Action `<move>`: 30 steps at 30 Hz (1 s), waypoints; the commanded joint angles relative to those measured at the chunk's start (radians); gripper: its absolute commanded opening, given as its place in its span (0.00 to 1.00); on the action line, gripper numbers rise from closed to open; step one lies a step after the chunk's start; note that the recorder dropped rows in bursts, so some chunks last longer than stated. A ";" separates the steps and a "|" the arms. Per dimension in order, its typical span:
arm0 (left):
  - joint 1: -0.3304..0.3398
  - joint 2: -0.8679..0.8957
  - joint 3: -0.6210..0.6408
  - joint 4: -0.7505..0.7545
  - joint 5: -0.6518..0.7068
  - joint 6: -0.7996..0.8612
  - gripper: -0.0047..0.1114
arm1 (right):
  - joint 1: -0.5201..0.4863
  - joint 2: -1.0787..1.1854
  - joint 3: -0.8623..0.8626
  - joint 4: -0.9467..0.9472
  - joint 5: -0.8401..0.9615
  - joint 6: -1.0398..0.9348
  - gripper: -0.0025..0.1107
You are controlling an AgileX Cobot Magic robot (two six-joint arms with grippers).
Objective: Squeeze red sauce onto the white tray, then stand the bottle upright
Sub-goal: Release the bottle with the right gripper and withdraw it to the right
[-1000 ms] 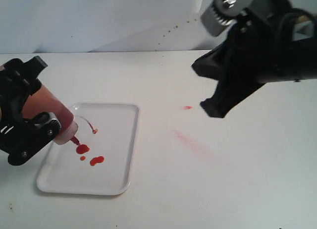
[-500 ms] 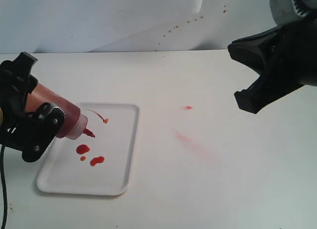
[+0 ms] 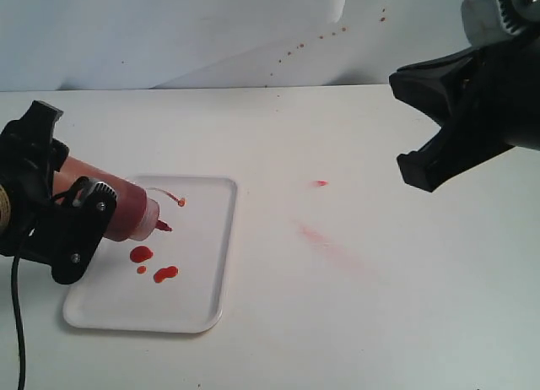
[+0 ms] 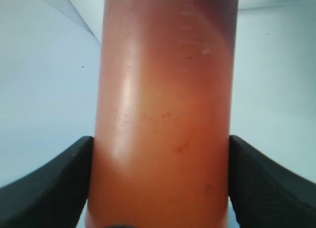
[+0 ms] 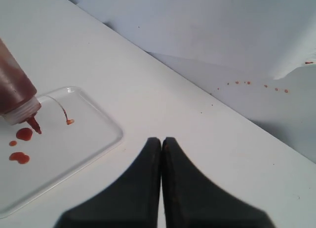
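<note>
Sauce, glossy and bright red [image 3: 141,254], lies as 3 separate blobs on the flat rectangular white plastic tray with rounded corners and a low rim [image 3: 215,263]: 1 round, 1 tiny, 1 double-lobed. In the right wrist view the same blobs [image 5: 23,134] sit on the tray [image 5: 89,139] just beside the bottle's tip.

Above them hangs the translucent orange-red cylindrical squeeze bottle [image 3: 118,213], tipped far over, close to level. Its red pointed nozzle [image 3: 162,226] slopes slightly down over the tray, close to the round blob but apart from it. A thin tether curves from the neck to the small cap [image 3: 180,202], which sticks out in the air above the tray.

The black left gripper [image 3: 72,166] clamps the bottle's body. In the left wrist view the bottle [image 4: 163,119] fills the gap, with 1 finger [image 4: 54,188] pressed against each side.

The tray rests on a white tabletop [image 3: 337,322], at its left. To the tray's right, on the table, lie 1 small red drop [image 3: 319,183] and a faint pinkish smear [image 3: 316,234]. A thin black cable [image 3: 15,322] hangs below the left gripper.

The black right gripper [image 5: 161,144] hangs in the air well apart from the tray, on the right; its 2 fingers are pressed together with nothing between them.
</note>
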 commanded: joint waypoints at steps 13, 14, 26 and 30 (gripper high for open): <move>-0.003 -0.006 -0.004 -0.049 0.007 -0.203 0.04 | -0.008 -0.001 0.004 0.010 -0.027 0.009 0.02; -0.003 -0.011 -0.004 -0.051 0.007 -0.206 0.04 | -0.008 -0.001 0.004 0.010 -0.027 0.009 0.02; -0.003 -0.154 -0.004 -0.120 -0.062 -0.201 0.04 | -0.008 -0.001 0.028 0.128 -0.060 0.079 0.02; -0.003 -0.197 -0.004 -0.143 -0.079 -0.201 0.04 | -0.007 -0.001 0.103 0.329 -0.188 0.079 0.02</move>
